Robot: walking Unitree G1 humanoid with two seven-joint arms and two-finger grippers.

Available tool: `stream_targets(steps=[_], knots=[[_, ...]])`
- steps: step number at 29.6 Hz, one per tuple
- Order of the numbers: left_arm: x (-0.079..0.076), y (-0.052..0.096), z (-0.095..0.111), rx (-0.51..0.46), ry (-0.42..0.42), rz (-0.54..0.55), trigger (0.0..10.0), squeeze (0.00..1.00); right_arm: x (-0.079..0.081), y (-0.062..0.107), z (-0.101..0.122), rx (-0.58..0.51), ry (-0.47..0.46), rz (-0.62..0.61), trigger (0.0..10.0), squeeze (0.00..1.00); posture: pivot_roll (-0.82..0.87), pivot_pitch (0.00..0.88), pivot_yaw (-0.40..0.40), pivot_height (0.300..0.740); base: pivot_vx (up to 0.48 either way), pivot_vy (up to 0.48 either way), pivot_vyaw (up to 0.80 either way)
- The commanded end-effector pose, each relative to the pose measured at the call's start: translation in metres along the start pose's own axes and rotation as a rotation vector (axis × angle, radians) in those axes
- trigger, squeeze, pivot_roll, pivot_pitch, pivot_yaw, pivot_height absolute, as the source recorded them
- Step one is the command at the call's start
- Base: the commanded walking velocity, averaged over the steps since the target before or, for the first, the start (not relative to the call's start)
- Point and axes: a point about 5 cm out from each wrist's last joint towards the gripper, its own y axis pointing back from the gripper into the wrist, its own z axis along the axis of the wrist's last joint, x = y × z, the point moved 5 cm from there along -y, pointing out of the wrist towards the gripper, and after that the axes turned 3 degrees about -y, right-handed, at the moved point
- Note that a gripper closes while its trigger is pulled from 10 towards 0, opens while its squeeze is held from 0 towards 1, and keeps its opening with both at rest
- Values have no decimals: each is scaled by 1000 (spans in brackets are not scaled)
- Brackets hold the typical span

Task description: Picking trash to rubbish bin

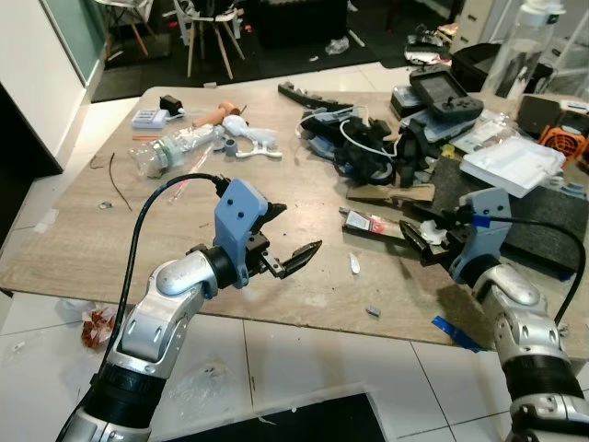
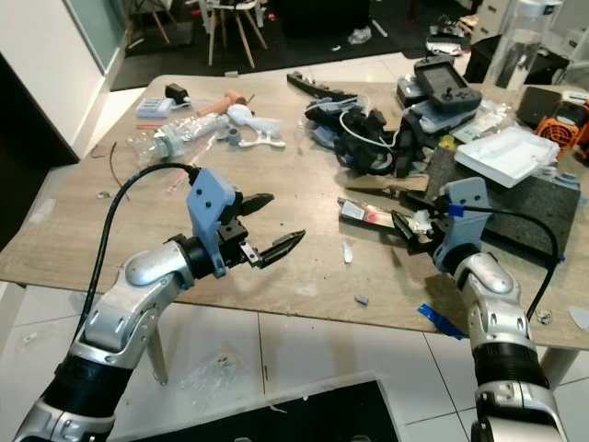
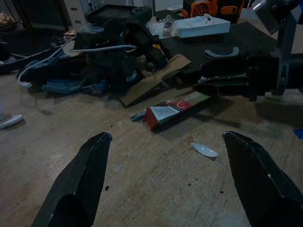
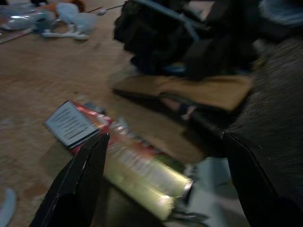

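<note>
Closing on the flat red carton (image 4: 118, 156) should go best if the right gripper (image 2: 419, 226) slides low along the tabletop (image 1: 120, 239) and pinches the carton's near end, I judge, since it lies flat. That gripper's fingers are spread, the carton between and just ahead of them, beside a brown cardboard strip (image 3: 156, 78). The left gripper (image 1: 287, 241) hovers open over bare wood; a small white scrap (image 3: 204, 150) lies ahead of it, toward its right finger.

Print on flat carton (image 3: 175, 107), too blurred to read.
</note>
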Motion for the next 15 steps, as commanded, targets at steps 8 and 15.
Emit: stream_targets(steps=[8,15], knots=[[4,6,-3,24,-7,2,10000,0,60,-9,-29,79,-153,266,10000,0,7,173,104,740,0,0,0],[6,6,-2,26,-13,4,10000,0,81,-12,-23,82,-157,344,10000,0,9,172,103,740,0,0,0]])
